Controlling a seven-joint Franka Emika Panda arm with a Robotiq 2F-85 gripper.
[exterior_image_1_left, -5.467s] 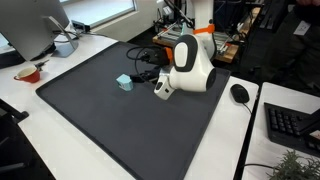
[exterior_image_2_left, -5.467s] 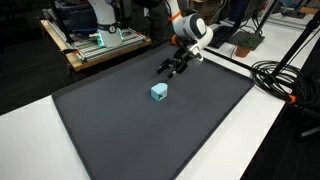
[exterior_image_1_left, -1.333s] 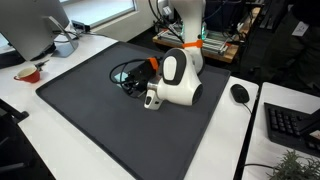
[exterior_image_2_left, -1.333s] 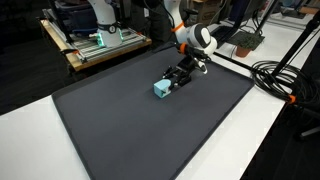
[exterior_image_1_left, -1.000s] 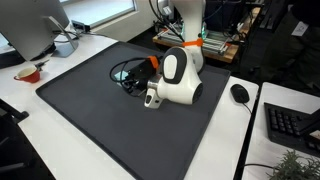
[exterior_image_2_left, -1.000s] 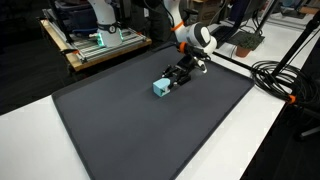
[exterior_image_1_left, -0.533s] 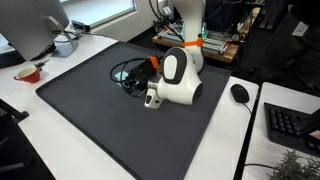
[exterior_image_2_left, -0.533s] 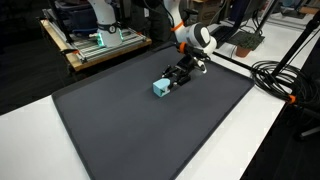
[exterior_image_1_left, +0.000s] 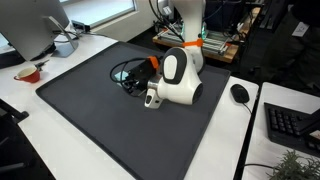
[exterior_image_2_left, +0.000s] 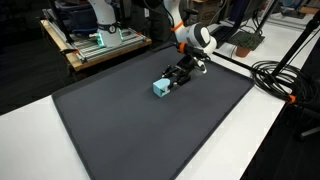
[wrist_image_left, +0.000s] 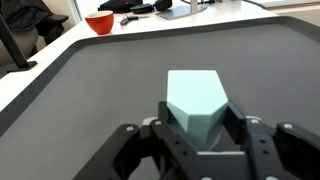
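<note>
In an exterior view, the pincer (exterior_image_2_left: 172, 80) is clamped on a small pale blue block (exterior_image_2_left: 159, 88), roughly 12 o'clock from the middle of the black mat (exterior_image_2_left: 110, 135) on the bench. In an exterior view, the chunky white arm (exterior_image_1_left: 178, 78) leaves both partly visible. Wrist view: the black fingers (wrist_image_left: 140, 150) cover the block's lower edges.

The small block (exterior_image_2_left: 159, 89) is pale blue-green with smooth, flat sides. It sits flat on the dark mat (exterior_image_2_left: 110, 135), a little past the middle, toward the far edge.

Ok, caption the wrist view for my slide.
The gripper straddles a pale blue block on the dark mat, red mug beyond.
</note>
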